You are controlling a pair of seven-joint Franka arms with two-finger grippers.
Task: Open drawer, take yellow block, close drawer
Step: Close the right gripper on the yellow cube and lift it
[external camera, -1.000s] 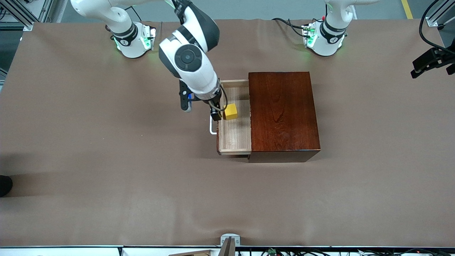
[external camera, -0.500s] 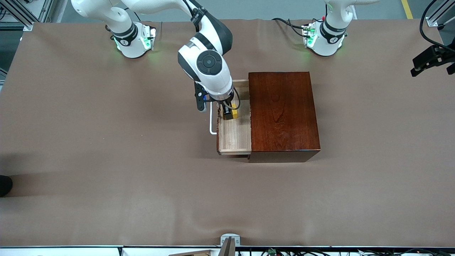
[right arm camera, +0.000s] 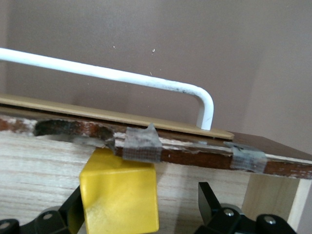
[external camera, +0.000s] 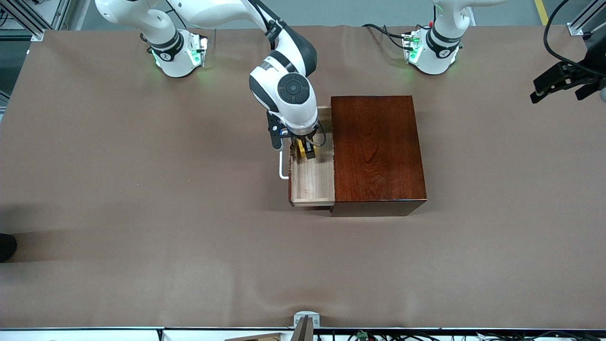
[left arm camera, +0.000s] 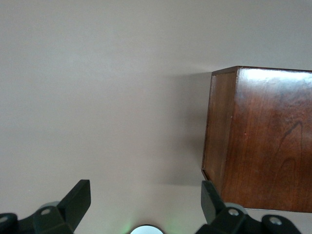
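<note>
The drawer of the dark reddish-brown box is pulled out toward the right arm's end of the table, and its white loop handle shows. The yellow block lies in the drawer, close to its front panel. My right gripper is down in the drawer, open, straddling the block. In the right wrist view the block touches one finger. A gap separates it from the other finger. My left gripper waits high at the table's edge, open and empty.
The box shows in the left wrist view beside bare brown table, with the left gripper above it. The drawer's front panel and handle stand close to the right gripper.
My right gripper moved from the drawer's front over the block and came down around it. The left gripper shifted slightly toward the box.
</note>
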